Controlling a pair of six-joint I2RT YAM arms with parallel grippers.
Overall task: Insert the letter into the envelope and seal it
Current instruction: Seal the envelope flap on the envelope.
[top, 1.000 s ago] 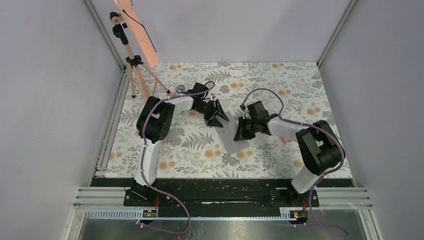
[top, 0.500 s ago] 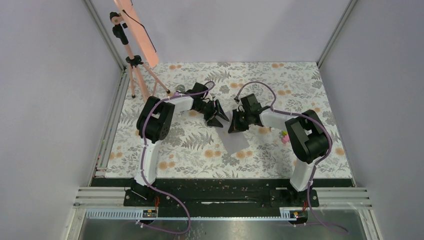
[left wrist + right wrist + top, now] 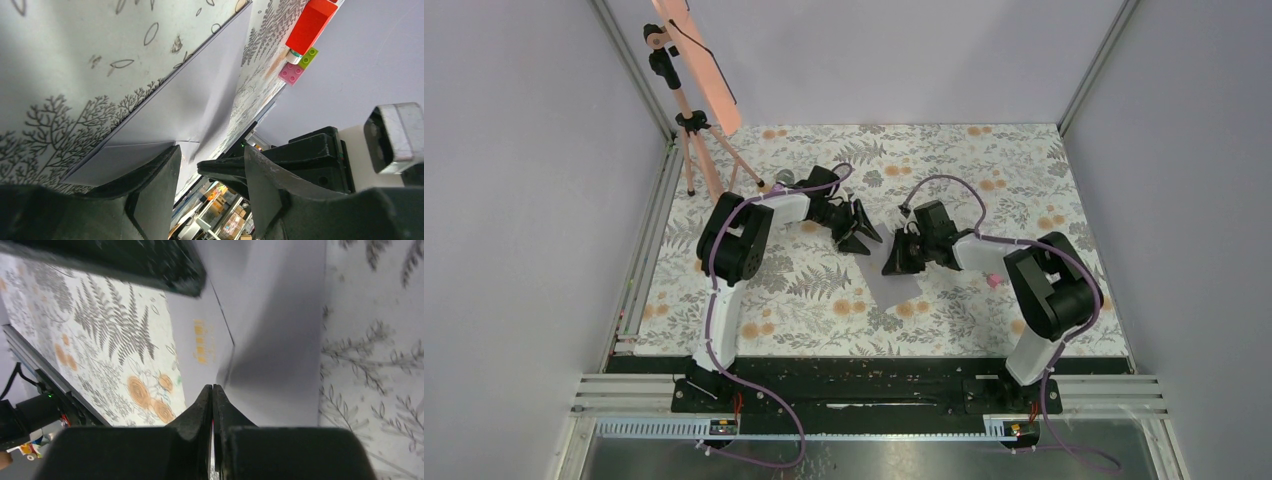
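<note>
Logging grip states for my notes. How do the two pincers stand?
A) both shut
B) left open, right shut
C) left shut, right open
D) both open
B: the left pincer has its fingers apart; the right pincer has them pressed together.

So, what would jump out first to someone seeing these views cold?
Mid-table, the grey-lilac envelope lies flat on the floral tablecloth with a gripper on either side. The right gripper is shut, its tips over the envelope's fold, and the left gripper is open at its far edge. A tripod carrying an orange panel stands at the far-left corner.
</note>
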